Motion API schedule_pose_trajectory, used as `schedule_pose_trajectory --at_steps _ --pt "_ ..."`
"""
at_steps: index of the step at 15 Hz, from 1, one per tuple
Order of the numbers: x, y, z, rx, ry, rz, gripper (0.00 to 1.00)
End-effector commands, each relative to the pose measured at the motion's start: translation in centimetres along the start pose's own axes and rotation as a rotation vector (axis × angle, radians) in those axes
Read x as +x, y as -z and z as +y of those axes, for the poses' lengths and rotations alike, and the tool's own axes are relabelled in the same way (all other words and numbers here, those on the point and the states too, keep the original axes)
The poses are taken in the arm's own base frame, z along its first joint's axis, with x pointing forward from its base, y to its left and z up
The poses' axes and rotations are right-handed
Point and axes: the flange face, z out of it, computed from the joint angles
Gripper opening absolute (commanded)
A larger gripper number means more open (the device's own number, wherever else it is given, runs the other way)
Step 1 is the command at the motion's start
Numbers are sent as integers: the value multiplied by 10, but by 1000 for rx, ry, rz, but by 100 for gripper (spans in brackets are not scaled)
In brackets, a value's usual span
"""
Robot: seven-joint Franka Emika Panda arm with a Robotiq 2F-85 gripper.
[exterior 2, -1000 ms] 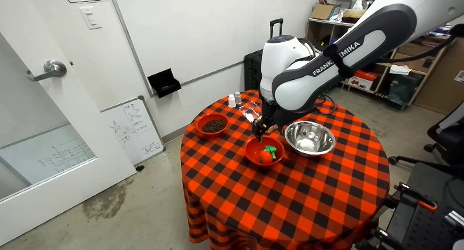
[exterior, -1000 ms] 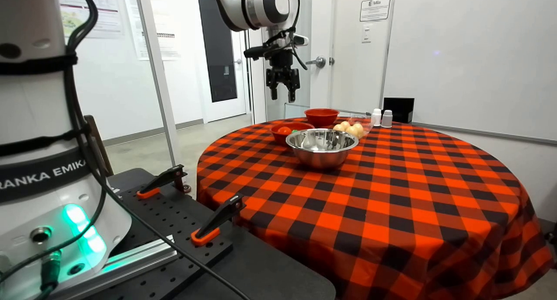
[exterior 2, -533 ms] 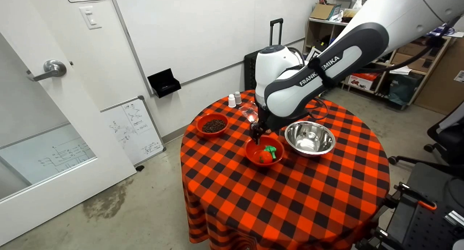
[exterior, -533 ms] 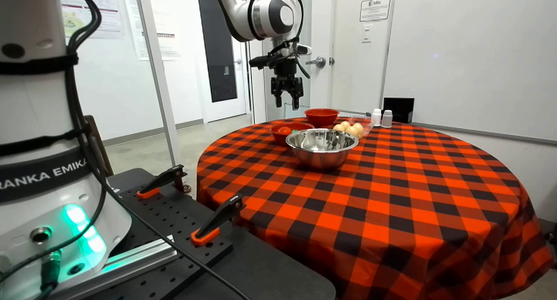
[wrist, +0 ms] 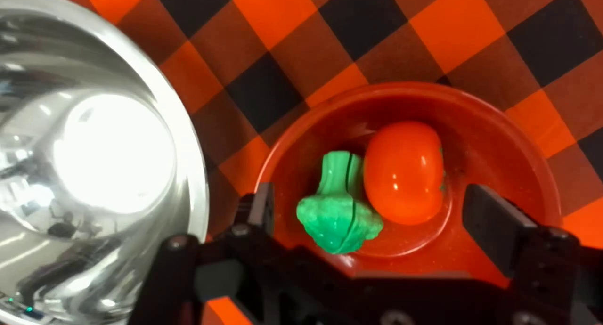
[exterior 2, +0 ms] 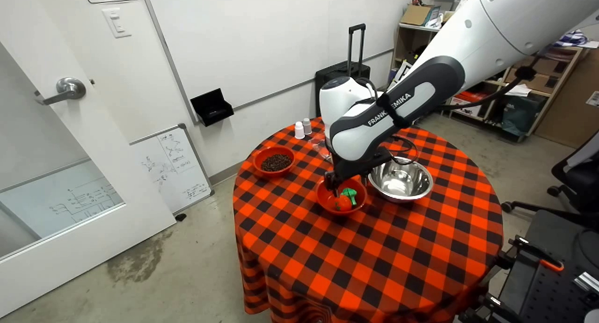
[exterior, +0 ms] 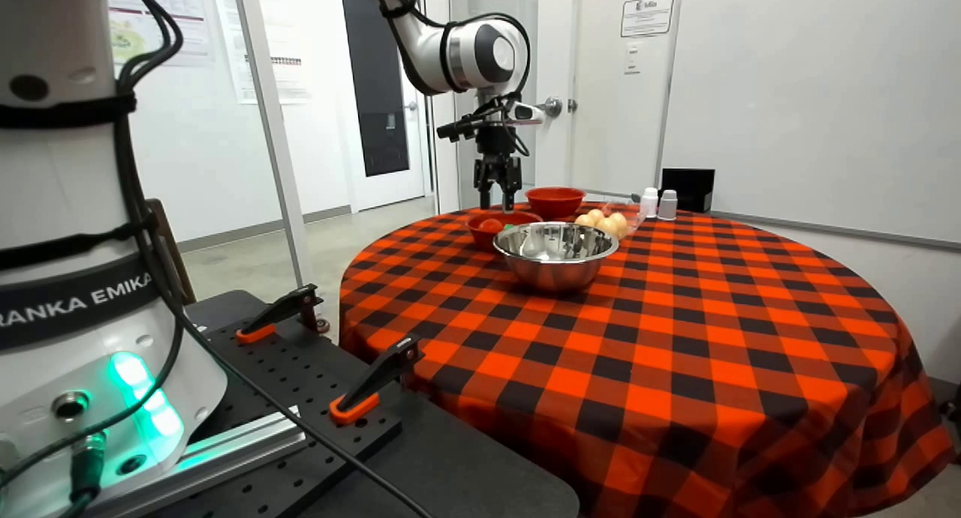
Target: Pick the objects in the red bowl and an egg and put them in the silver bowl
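Note:
The red bowl (wrist: 499,150) holds a shiny red tomato (wrist: 404,172) and a green broccoli piece (wrist: 339,216), lying side by side; it also shows in both exterior views (exterior: 480,238) (exterior 2: 323,203). My gripper (wrist: 370,193) is open and empty, pointing down over this bowl, with one finger on either side of the two items in the wrist view. Its fingertips are close above the bowl in both exterior views (exterior: 497,205) (exterior 2: 336,192). The silver bowl (wrist: 195,174) stands beside it, empty (exterior: 555,269). Several pale eggs (exterior: 598,219) lie behind it in an exterior view.
Another red bowl (exterior 2: 269,174) with dark beans (exterior 2: 276,163) stands at the far side. A clear plastic package (exterior 2: 320,147) and two small white containers (exterior 2: 299,130) are near the table edge by the whiteboard. The table has a checked cloth (exterior: 676,338).
My gripper has come down towards the red bowl, staying open. In an exterior view the arm now covers part of the silver bowl's rim. The objects on the table have not moved.

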Motion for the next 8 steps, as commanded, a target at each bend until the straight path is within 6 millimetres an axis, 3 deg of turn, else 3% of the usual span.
schedule_pose_trajectory --at_steps 1,8 --pt "9 -4 -11 -35 -51 -56 100" --pt "21 -2 -27 -9 -57 -46 100"
